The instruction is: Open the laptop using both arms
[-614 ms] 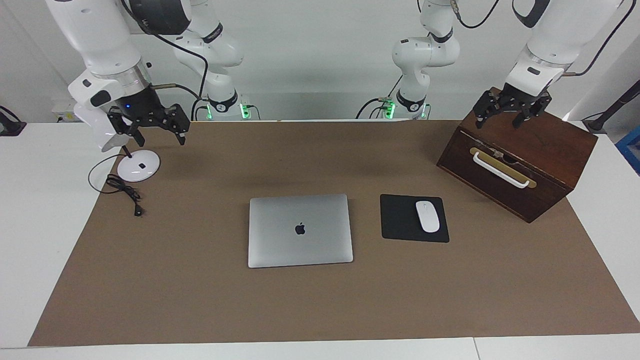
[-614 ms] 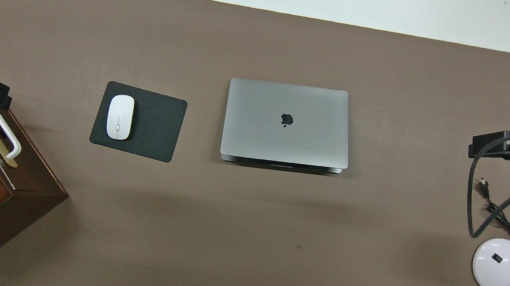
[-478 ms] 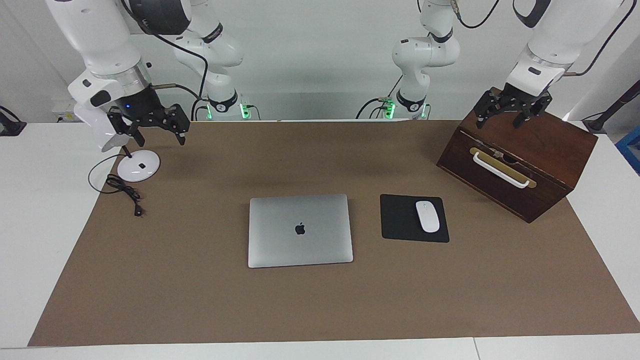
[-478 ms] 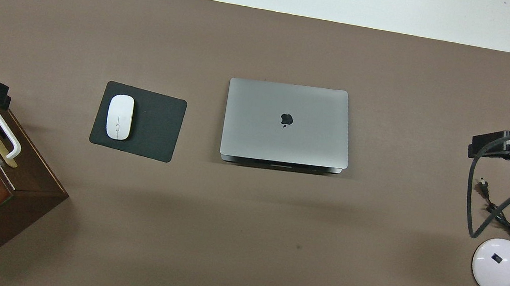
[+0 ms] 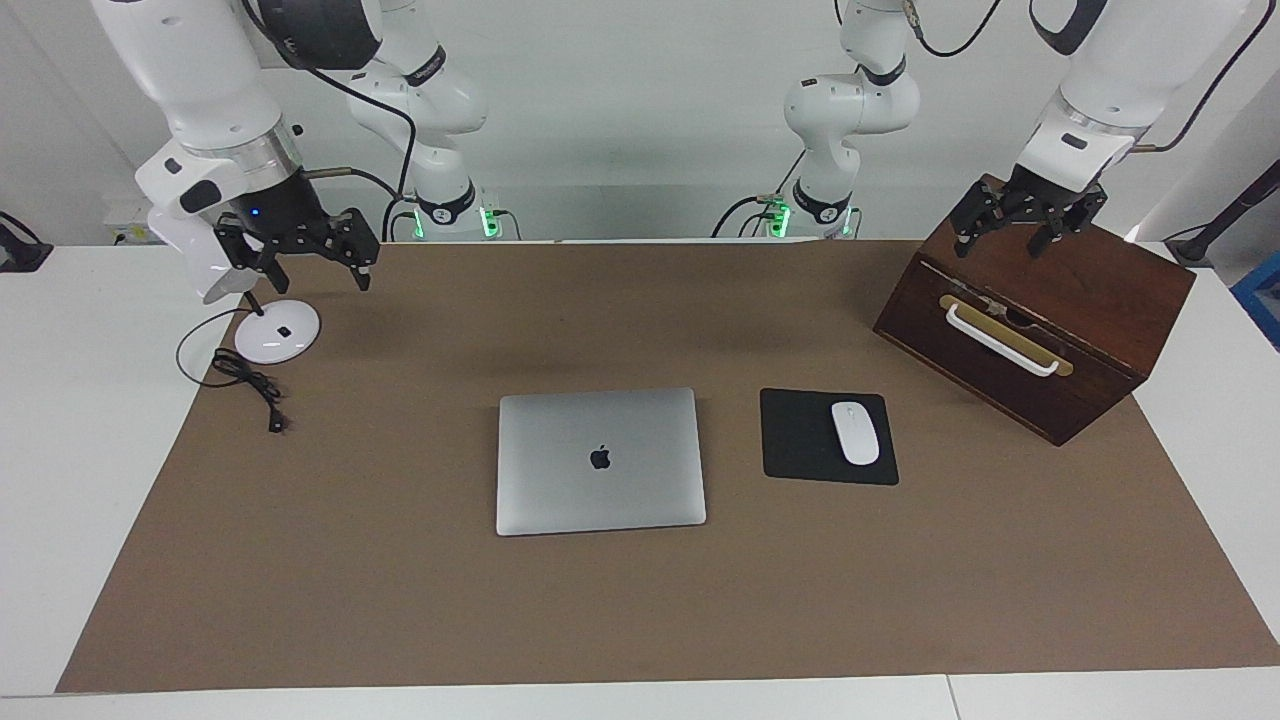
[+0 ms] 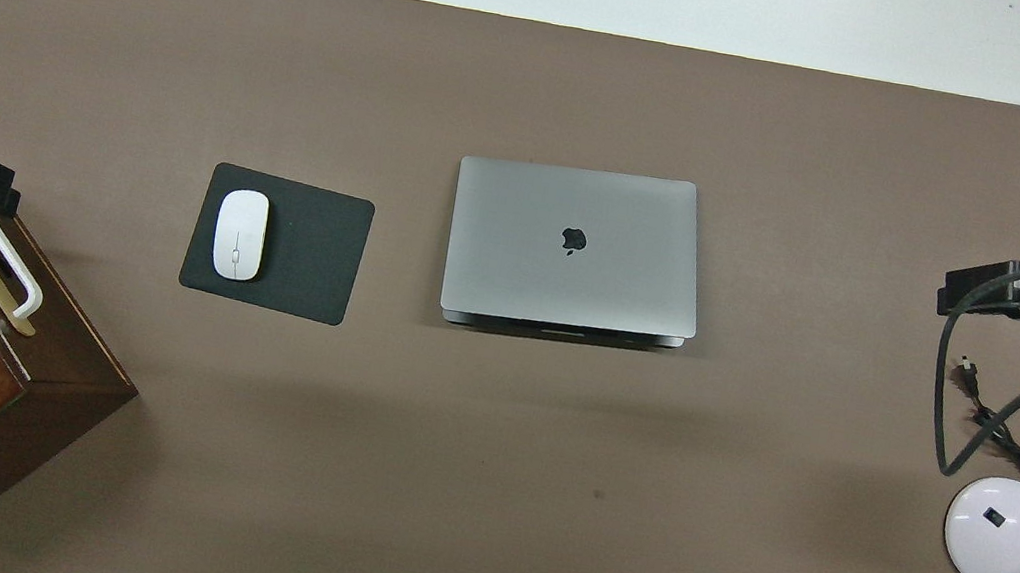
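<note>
Both arms were up and nowhere near the laptop (image 5: 600, 460) when I looked. My left gripper (image 5: 1027, 222) hung over the wooden box (image 5: 1060, 320) with its fingers spread and nothing in them. My right gripper (image 5: 300, 250) hovered over the lamp's end of the mat, also spread and empty as far as I could see. The laptop sat shut, logo up, mid-mat (image 5: 400, 600), just beside the mouse pad (image 5: 800, 440) toward the right arm's end. Count: one laptop, one pad, one mouse (image 5: 855, 432), one box, one lamp base, one loose cable (image 5: 245, 380).
</note>
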Tool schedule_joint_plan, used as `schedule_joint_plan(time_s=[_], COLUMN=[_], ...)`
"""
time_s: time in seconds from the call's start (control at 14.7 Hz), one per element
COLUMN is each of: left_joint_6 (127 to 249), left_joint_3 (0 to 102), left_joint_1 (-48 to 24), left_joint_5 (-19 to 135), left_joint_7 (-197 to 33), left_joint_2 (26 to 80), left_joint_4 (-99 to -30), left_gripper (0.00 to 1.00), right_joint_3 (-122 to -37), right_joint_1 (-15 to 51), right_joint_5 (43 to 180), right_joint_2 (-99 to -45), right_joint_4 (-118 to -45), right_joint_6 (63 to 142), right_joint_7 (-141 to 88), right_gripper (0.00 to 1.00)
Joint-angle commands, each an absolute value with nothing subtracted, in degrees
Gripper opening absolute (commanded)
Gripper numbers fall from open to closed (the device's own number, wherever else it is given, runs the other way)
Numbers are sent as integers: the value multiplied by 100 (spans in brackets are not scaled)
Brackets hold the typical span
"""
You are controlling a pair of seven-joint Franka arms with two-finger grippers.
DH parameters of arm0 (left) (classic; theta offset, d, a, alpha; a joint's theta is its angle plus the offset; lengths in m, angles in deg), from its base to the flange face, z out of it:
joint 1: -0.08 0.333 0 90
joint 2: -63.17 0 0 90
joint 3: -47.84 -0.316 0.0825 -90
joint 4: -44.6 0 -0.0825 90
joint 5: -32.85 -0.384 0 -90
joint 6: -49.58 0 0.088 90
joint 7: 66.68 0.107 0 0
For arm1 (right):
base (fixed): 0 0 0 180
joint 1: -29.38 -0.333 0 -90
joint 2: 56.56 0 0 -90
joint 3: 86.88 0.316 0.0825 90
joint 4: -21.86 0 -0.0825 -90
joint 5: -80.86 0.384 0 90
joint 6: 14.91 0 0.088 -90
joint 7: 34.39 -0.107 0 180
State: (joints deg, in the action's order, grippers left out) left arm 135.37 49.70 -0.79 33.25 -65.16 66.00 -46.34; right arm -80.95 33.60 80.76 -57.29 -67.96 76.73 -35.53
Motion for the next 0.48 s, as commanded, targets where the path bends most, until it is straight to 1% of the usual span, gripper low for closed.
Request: schedule_joint_plan(time_s=[0.0,0.14,0.2,0.27,0.41], left_joint_6=[13563,13571,13571,13563,13528], left_joint_3=[4881,4881,4881,4889,4889], left_joint_1=[-19,-27,-27,-36,-27], left_joint_5=[3461,3452,3452,3452,3452], left_joint_7=[-6536,-6562,-6580,-6589,-6650], left_joint_2=[6598,6589,6589,6589,6598], left_joint_4=[-4584,-4584,-4584,-4584,-4610], left_gripper=[100,98,87,67,19], right_joint_3=[-8038,-8047,-8047,-8047,-8047], right_joint_1=[3501,3509,3536,3571,3580], right_joint_5=[8183,8183,8174,8174,8174], right_joint_2=[-5674,-5674,-5674,-5674,-5683], right_joint_4=[-6893,-6893,-6893,-6884,-6875], right_joint_6=[7826,7826,7826,7826,7826], right_joint_7=[-3588,-3588,-3588,-3571,-3562], right_gripper=[100,100,100,100,100])
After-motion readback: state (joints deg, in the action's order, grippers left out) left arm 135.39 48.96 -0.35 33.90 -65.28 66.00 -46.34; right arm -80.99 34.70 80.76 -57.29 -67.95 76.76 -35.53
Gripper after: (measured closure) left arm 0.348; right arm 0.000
